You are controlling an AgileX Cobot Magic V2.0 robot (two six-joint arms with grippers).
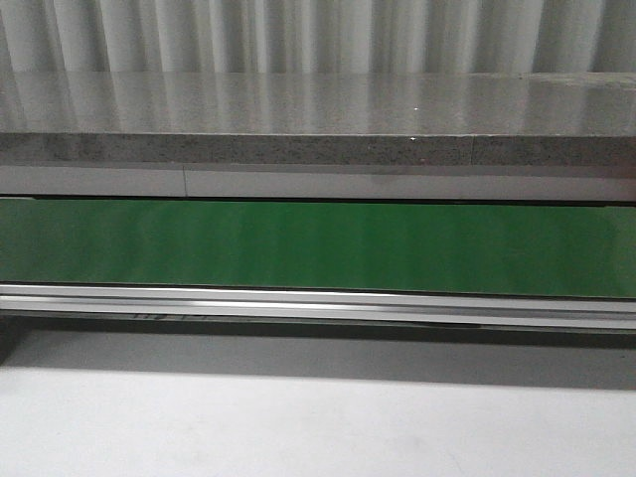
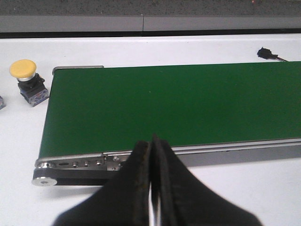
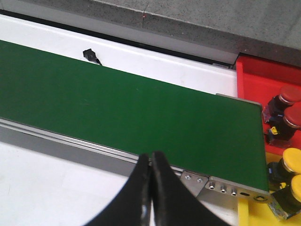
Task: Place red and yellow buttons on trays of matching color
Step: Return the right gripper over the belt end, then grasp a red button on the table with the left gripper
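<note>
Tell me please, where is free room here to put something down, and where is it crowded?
The green belt is bare along its length. White table between belt and grey ledge holds only a small black connector. Crowded: past the belt end, red tray and yellow tray hold buttons; one yellow button stands beside the other end.

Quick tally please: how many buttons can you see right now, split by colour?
Red buttons: 2, in the red tray
Yellow buttons: 3, 2 in the yellow tray, 1 beside the belt's end
Total: 5
</note>
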